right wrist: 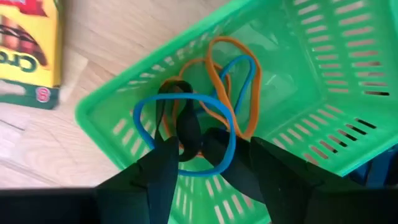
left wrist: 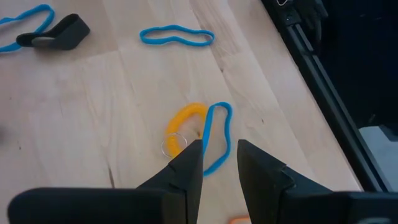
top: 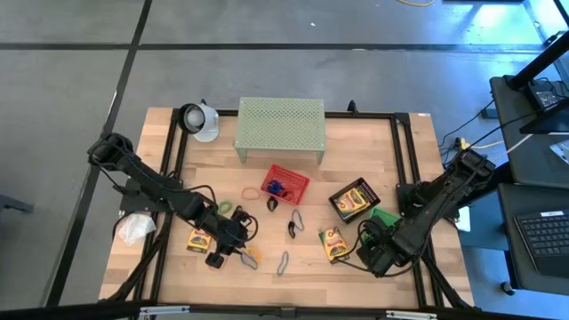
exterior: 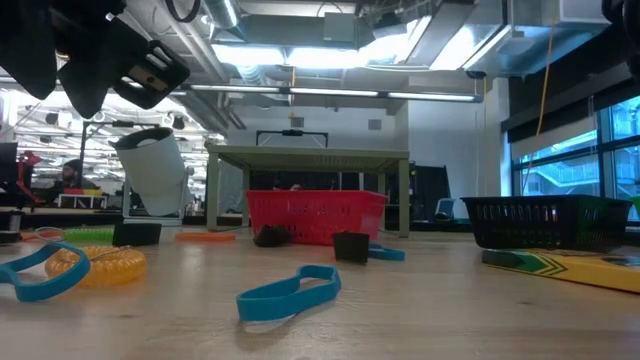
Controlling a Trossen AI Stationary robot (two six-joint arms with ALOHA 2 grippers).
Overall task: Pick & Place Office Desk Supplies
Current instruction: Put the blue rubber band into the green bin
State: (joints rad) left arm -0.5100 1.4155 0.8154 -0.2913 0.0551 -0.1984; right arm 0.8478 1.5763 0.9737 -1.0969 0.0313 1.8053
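A pale green perforated shelf (top: 280, 124) stands at the worktop's (top: 356, 160) far edge. A white cup (top: 204, 122) lies near the far left corner, and a white wad (top: 135, 228) sits just inside the left edge.

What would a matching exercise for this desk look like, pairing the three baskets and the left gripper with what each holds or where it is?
Column one:
1. green basket
2. red basket
3. black basket
4. left gripper

Column two:
a. holds a yellow crayon box
b. holds blue and orange loops
c. sits mid-table, in front of the perforated shelf
d. hangs, jaws apart, over a yellow coil and a blue loop

Pairs: 1-b, 2-c, 3-a, 4-d
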